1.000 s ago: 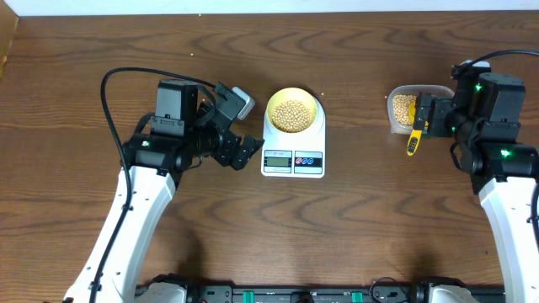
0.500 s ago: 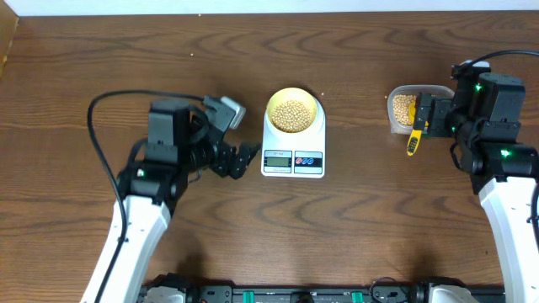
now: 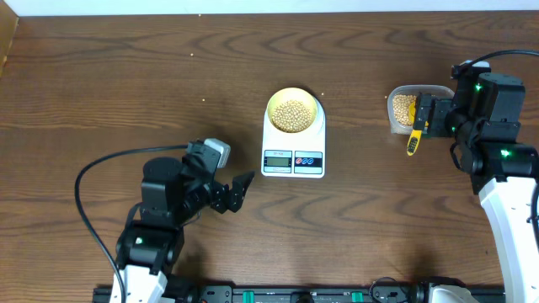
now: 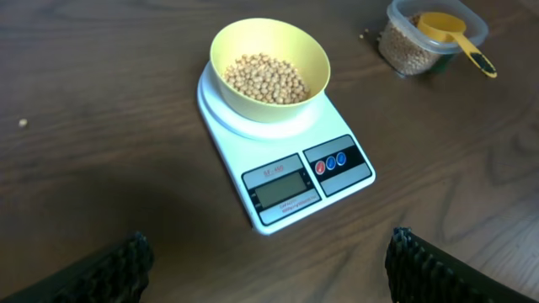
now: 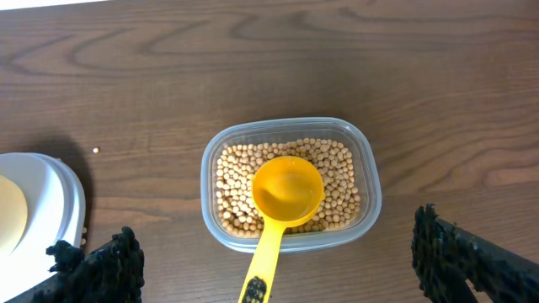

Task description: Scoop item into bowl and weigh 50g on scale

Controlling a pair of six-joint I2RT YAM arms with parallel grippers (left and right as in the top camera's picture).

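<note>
The pale-yellow bowl (image 3: 293, 112) (image 4: 269, 63) stands on the white scale (image 3: 293, 162) (image 4: 290, 181), holding a layer of tan beans (image 4: 268, 77). My left gripper (image 3: 240, 192) (image 4: 269, 244) is open and empty, high over bare wood in front of and left of the scale. Further beans (image 5: 337, 181) fill a clear container (image 3: 402, 108) (image 5: 290, 240), where a yellow scoop (image 5: 286, 192) (image 3: 413, 139) lies with its handle over the rim. Wide open, my right gripper (image 3: 424, 116) (image 5: 276, 231) hovers over that container, well above the scoop handle without touching it.
A few stray beans (image 4: 23, 123) (image 5: 96, 151) lie on the dark wooden table. The scale's rounded corner (image 5: 59, 198) shows at the left of the right wrist view. The left arm's cable (image 3: 93, 172) loops over the table's left front.
My left arm has drawn back from beside the scale toward the table's front edge, jaws still open. The right arm, scoop and bowl have not moved.
</note>
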